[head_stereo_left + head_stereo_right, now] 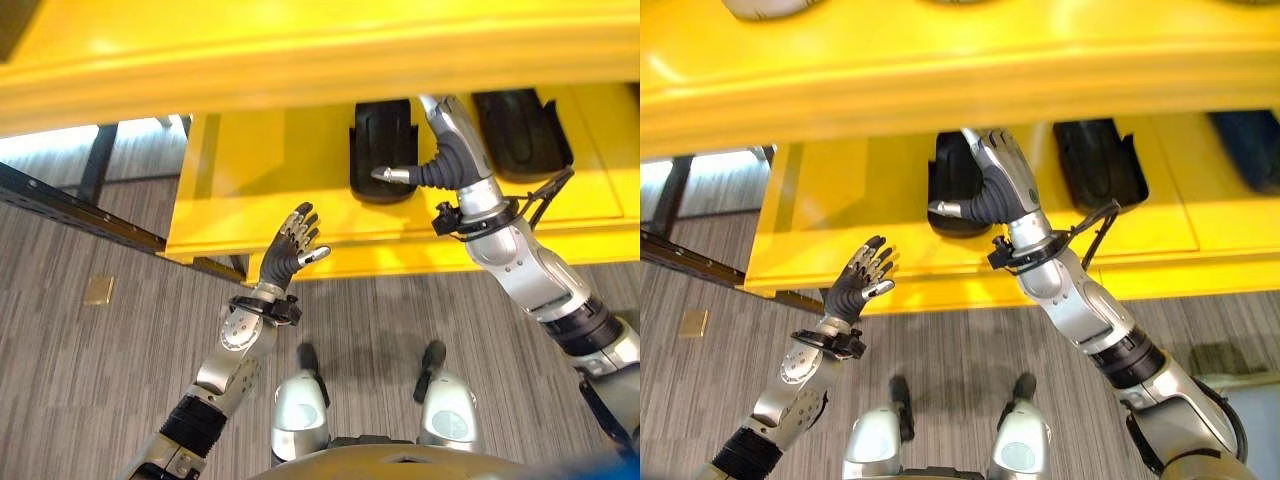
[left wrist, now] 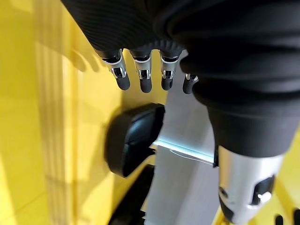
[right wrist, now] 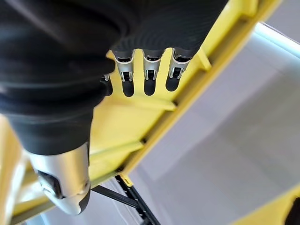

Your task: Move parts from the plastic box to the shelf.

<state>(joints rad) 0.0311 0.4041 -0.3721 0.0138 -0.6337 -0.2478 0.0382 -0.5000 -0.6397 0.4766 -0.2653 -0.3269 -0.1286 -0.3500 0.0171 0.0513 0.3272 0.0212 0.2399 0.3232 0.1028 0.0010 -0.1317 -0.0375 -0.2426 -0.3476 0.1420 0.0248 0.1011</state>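
Observation:
Two black moulded parts lie on the lower level of the yellow shelf (image 1: 250,190): the left part (image 1: 383,150) and the right part (image 1: 520,130). My right hand (image 1: 1000,190) reaches into the shelf between them, fingers straight and empty in the right wrist view (image 3: 147,75). Its thumb points across the left part (image 1: 952,180); I cannot tell whether it touches. My left hand (image 1: 290,250) is raised in front of the shelf's front edge, open, holding nothing. The left wrist view shows its straight fingers (image 2: 143,75) above the black part (image 2: 131,145).
The yellow upper shelf board (image 1: 320,60) overhangs the lower level and hides the right hand's fingertips. A dark blue item (image 1: 1250,150) sits at the shelf's far right. A dark metal rail (image 1: 60,205) and a small tan square (image 1: 98,290) are on the grey carpet to the left.

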